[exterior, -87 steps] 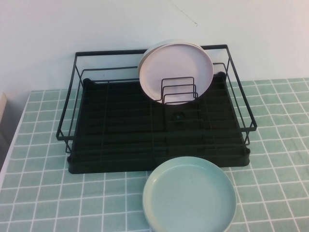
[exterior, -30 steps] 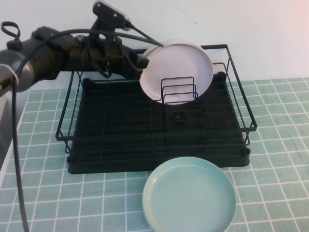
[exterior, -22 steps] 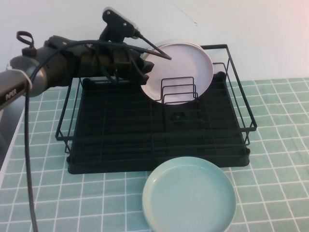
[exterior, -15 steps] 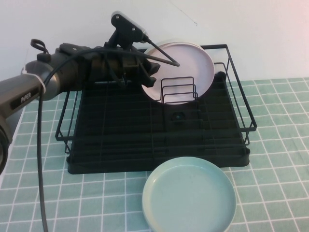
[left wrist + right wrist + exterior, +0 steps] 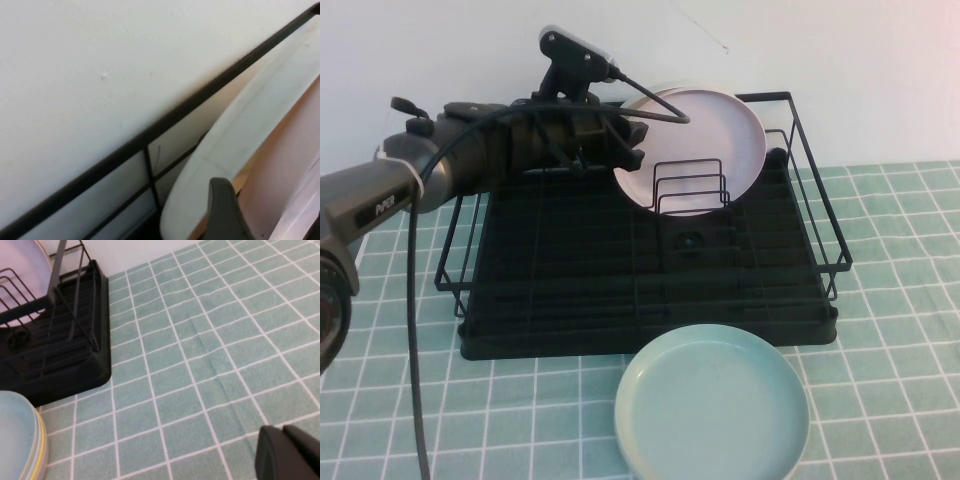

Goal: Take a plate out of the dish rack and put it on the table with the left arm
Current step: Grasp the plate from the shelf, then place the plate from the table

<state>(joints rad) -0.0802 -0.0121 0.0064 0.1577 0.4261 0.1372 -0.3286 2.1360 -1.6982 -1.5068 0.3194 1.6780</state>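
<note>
The pale pink-lilac plate (image 5: 705, 135) stands upright in the small wire holder at the back of the black dish rack (image 5: 570, 290). A cream-white plate (image 5: 660, 92) stands right behind it. My left gripper (image 5: 628, 145) is at the pink plate's left edge. In the left wrist view my left gripper (image 5: 270, 220) is open, with one finger (image 5: 225, 212) between the cream-white plate (image 5: 235, 135) and the pink plate (image 5: 285, 170). My right gripper (image 5: 282, 450) is shut and empty, low over the tiled table (image 5: 200, 340), out of the high view.
A mint-green plate (image 5: 712, 408) lies flat on the table (image 5: 880, 300) just in front of the rack; it also shows in the right wrist view (image 5: 15, 440). The rack's wire rail (image 5: 125, 150) runs close by my left gripper. A white wall stands behind the rack.
My left arm came into view from the left and reached right along the rack's back to the pink plate's left edge. The plates have not moved.
</note>
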